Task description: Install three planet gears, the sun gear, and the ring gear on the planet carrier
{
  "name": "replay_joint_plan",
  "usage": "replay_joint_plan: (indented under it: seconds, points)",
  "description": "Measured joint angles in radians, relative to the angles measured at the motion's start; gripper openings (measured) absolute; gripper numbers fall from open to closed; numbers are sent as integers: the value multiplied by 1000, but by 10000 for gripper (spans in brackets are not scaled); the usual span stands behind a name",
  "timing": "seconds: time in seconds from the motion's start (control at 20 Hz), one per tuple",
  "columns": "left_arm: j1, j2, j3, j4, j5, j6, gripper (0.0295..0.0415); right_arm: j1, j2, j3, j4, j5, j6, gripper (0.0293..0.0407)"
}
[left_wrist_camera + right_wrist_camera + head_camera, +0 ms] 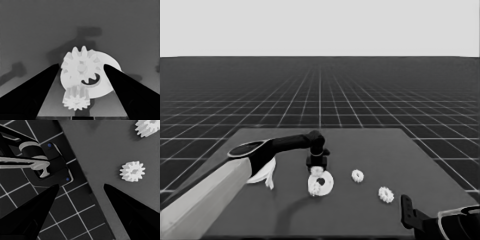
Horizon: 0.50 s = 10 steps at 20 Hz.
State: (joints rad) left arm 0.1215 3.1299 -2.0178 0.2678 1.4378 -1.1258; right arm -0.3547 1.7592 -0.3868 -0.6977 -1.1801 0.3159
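Note:
The smaller round part (pixel 321 185) lies flat at the table's middle. My left gripper (pixel 317 164) hangs right over its far side, fingers open and touching nothing. In the left wrist view, my left gripper (pixel 81 65) straddles the smaller round part (pixel 107 75). One small gear (pixel 81 67) sits on the part. A second gear (pixel 75 101) shows at its edge, closer to the camera; I cannot tell whether that one rests on the part. Two more gears (pixel 358 175) (pixel 386 194) lie loose to the right. The larger round part (pixel 264 174) is mostly hidden behind my left arm.
My right gripper (pixel 407 212) waits open at the table's front right corner. In its wrist view, my right gripper (pixel 81 185) looks at the table edge and the two loose gears (pixel 132 171) (pixel 148 127). Dark machinery (pixel 45 162) stands past the edge.

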Motion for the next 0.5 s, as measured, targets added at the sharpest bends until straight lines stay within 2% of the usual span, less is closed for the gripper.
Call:
replay_joint_plan:
  seconds: [0.2,0.3,0.5]
  points:
    - [0,0,0,0,0,0,385,0,0,0,0,0,0,385]
    - [-90,-34,102,-76,54,-56,385,0,0,0,0,0,0,385]
    - [-138,-40,123,-118,72,-68,385,0,0,0,0,0,0,385]
